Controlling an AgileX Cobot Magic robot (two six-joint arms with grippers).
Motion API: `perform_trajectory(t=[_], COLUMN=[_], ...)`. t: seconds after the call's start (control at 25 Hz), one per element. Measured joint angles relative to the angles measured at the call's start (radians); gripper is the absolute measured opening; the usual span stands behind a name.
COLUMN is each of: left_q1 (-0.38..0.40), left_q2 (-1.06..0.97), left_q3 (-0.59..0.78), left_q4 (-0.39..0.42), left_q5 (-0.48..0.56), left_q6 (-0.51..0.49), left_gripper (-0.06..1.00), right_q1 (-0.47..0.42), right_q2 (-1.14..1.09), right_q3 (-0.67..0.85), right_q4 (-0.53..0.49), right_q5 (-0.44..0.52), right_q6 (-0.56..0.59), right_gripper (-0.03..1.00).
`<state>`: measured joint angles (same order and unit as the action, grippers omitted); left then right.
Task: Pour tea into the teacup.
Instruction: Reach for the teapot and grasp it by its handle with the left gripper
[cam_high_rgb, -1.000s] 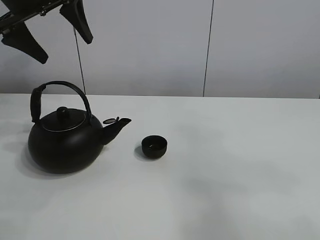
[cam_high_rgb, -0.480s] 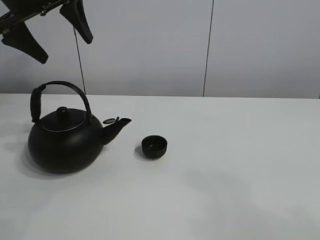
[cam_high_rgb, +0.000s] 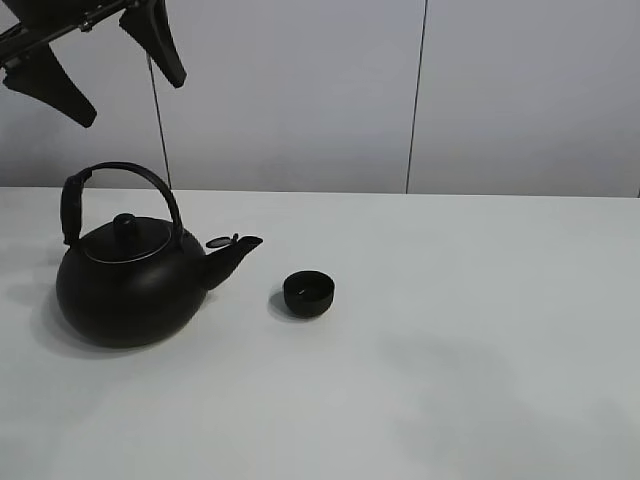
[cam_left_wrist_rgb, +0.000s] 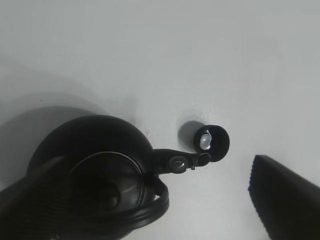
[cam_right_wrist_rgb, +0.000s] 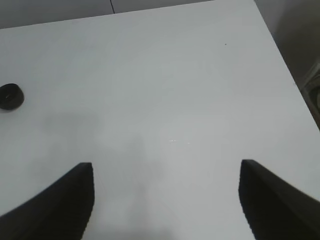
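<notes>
The left gripper (cam_high_rgb: 135, 100) is hanging high in the air above the kettle (cam_high_rgb: 130, 290), close to the grey wall (cam_high_rgb: 300, 90). Its two black fingers (cam_high_rgb: 50, 85) are standing wide apart, and they are holding nothing and touching nothing. In the left wrist view it is looking straight down on the kettle and on the cup.

The right gripper (cam_right_wrist_rgb: 166, 167) is not showing in the high view. In its own wrist view its fingers are standing apart over the bare white table (cam_high_rgb: 480, 330), with nothing between them.

The teacup (cam_high_rgb: 309, 293) is sitting upright on the table, a little left of the middle in the high view. It is standing just to the right of the kettle, near the tip of the spout (cam_high_rgb: 235, 255) but not touching it. A small pale glint is showing inside the cup in the left wrist view; I cannot tell whether there is any liquid in it.

The kettle is resting on the left part of the table, with its lid (cam_high_rgb: 125, 240) on and its arched handle (cam_high_rgb: 120, 180) standing up. The spout is pointing toward the teacup, and its little cap is standing open.
</notes>
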<state>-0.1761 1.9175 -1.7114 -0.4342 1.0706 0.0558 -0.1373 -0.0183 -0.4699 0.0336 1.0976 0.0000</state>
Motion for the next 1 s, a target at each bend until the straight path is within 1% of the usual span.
perform_trajectory(t=[0.84,0.88,1.0], left_q1=[0.005,0.005,-0.001], left_q2=[0.000,-0.006,-0.065], left_q3=[0.000,0.000,0.010], left_q4=[0.001,0.011,0.103], left_q5=[0.000,0.000,-0.030], left_q6=[0.000,0.000,0.000], left_gripper=[0.70,0.70,0.70], right_q1=[0.000,0.000,0.000], right_q2=[0.000,0.000,0.000], right_q3=[0.000,0.000,0.000], right_q4=[-0.003,-0.003,-0.003], right_q5=[-0.008,-0.008,-0.008], right_q6=[0.007,0.007,0.007], right_gripper=[0.55,0.55,0.55])
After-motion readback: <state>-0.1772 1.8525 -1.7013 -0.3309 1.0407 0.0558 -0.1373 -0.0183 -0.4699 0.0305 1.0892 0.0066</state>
